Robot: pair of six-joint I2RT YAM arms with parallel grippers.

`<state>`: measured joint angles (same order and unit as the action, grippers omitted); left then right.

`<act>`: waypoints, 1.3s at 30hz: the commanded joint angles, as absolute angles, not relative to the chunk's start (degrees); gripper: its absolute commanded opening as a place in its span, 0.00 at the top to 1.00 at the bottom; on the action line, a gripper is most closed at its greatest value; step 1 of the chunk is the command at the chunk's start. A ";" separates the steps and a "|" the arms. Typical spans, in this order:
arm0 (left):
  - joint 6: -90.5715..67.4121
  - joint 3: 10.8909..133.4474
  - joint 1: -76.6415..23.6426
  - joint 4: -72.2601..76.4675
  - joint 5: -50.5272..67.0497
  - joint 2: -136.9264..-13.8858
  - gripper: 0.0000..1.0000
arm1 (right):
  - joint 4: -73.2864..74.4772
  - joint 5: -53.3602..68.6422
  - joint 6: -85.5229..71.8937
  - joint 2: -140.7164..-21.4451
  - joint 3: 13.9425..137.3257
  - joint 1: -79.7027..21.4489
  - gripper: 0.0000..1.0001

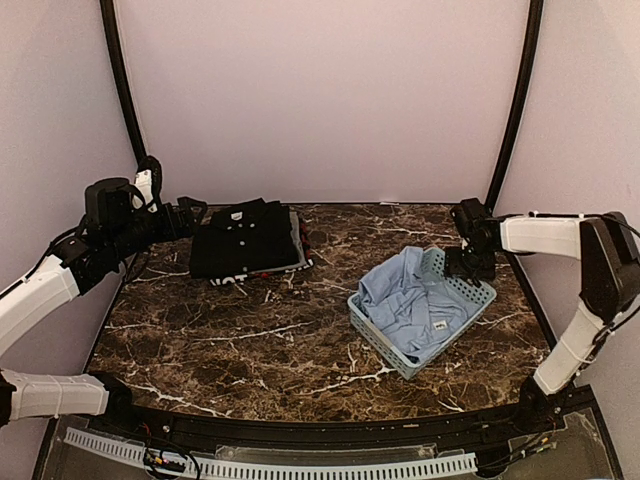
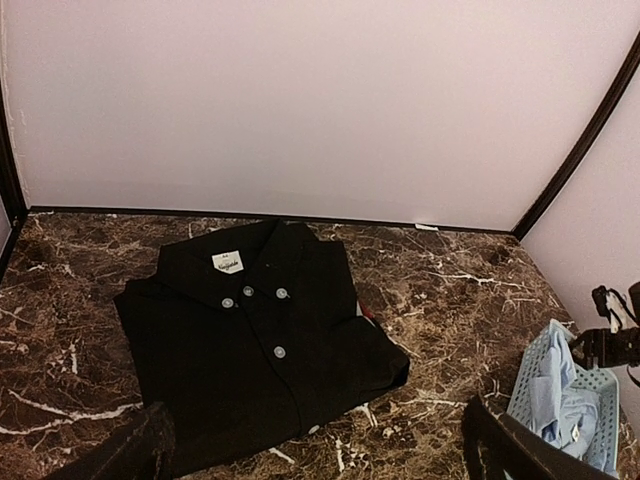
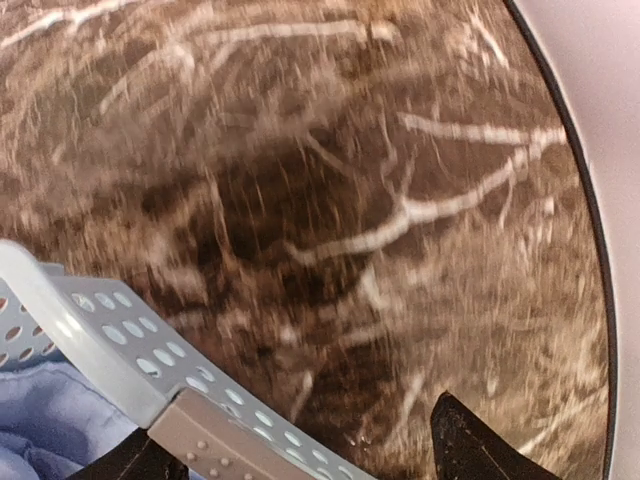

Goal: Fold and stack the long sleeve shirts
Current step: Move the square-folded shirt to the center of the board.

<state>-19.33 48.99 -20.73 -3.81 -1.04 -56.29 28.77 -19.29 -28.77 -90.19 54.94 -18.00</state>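
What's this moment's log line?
black shirt: folded, far left | light blue shirt: bunched in basket | left gripper: open | right gripper: open at basket rim

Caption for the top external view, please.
Black shirt folded at the far left, light blue shirt crumpled in the lattice basket, right pincer open at its far rim.

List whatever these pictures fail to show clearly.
Light blue shirt: top view, lower folds hidden by the basket walls.
Black shirt neck label: left wrist view, print too small to read.
The item under the black shirt: top view, only an edge shows; the shirt covers it.
Right hand fingers: right wrist view, cut off by the bottom edge; the picture is motion-blurred.
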 commanded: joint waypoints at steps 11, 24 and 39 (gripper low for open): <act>-19.39 50.79 -20.56 -4.66 -0.15 -60.10 0.01 | 28.30 -27.05 -4.98 -124.89 110.40 -21.11 0.07; -19.83 50.22 -20.57 -4.31 1.50 -60.51 0.01 | 32.34 -29.02 -20.04 -98.82 75.47 -21.59 0.05; -21.09 53.75 -22.15 -4.41 0.70 -72.53 0.01 | 28.34 -26.98 -17.78 -100.93 68.52 -13.36 0.37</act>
